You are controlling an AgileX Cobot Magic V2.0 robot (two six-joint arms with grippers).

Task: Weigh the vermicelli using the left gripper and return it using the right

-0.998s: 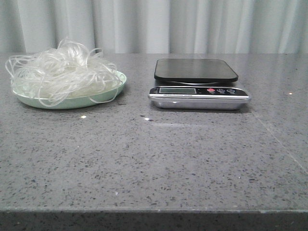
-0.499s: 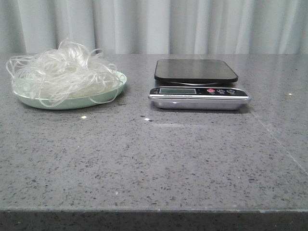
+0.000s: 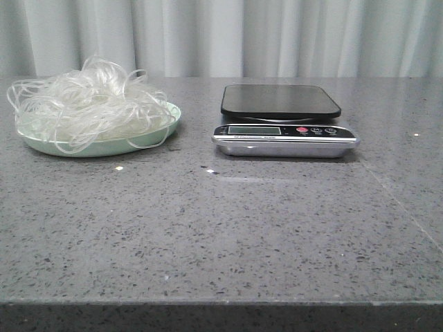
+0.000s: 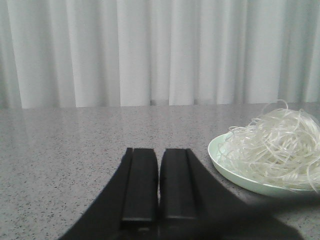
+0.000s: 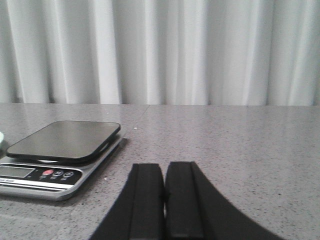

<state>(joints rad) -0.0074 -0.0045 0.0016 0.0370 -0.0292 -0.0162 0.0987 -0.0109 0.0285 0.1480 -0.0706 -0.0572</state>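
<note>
The vermicelli [image 3: 86,100] is a fluffy heap of whitish glassy strands on a mint-green plate [image 3: 149,137] at the table's far left. It also shows in the left wrist view [image 4: 277,145], on the plate [image 4: 225,162]. A kitchen scale [image 3: 284,121] with a black platform stands at the centre back; it also shows in the right wrist view [image 5: 60,150]. My left gripper [image 4: 159,155] is shut and empty, low over the table near the plate. My right gripper [image 5: 164,170] is shut and empty, beside the scale. Neither gripper shows in the front view.
Grey speckled stone tabletop [image 3: 221,228] with its front edge near the bottom of the front view. Pale curtains [image 3: 277,34] hang behind the table. A seam in the tabletop [image 3: 405,207] runs along the right side.
Nothing has clearly moved; the front view shifts only slightly between frames.
</note>
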